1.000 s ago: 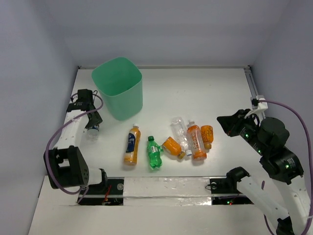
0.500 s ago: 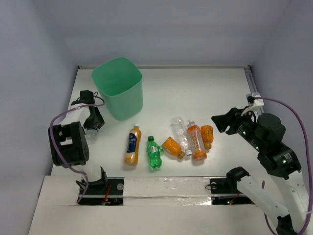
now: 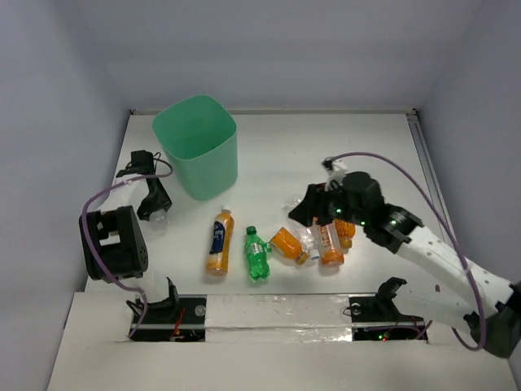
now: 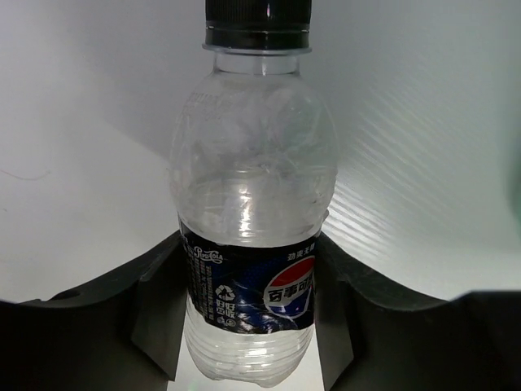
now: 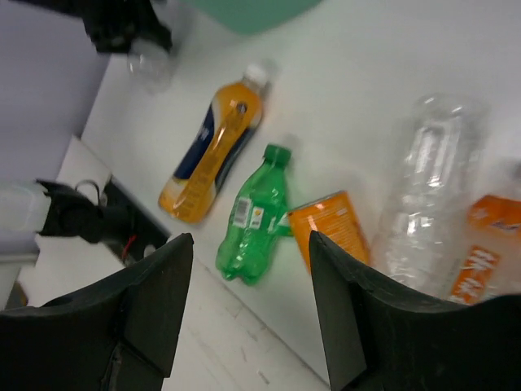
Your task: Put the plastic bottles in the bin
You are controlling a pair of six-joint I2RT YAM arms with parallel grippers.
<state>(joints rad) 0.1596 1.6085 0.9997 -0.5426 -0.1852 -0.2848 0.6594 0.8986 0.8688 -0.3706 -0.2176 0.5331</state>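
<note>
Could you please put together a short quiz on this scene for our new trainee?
1. True or false: the small green plastic bottle stands upright.
2. Which gripper has the clear, black-capped plastic bottle between its fingers?
3. The label on the orange plastic bottle nearest the tall mint-green plastic bin is: A red, B blue, C white.
Key: 1 false, it lies flat; 2 the left gripper; 3 B.

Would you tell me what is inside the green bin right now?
Only the bin's bare inner walls show, with nothing visible against them; its floor is out of sight behind the near wall.
</note>
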